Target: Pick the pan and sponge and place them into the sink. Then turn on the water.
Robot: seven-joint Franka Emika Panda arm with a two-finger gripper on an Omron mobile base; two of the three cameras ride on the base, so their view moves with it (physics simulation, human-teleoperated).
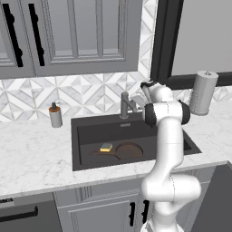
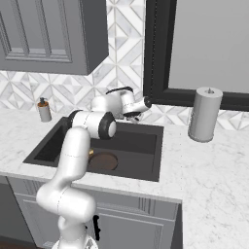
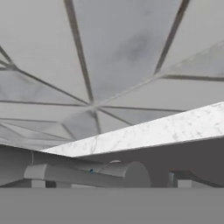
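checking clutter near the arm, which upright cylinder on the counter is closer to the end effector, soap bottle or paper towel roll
The paper towel roll, tall and grey, right of the sink and nearer the end effector. The small soap bottle stands left of the sink.

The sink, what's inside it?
Inside the sink lie the pan and the sponge, which rests by the pan's handle. The arm covers the basin's right part, so anything there is hidden.

Setting: home kitchen. Evidence: marble countertop (image 1: 36,154) with inset dark sink (image 1: 84,127) and faucet (image 1: 126,105), grey cabinets (image 1: 86,36), patterned tile backsplash (image 1: 90,93), paper towel roll (image 1: 203,93), soap dispenser (image 1: 55,115).
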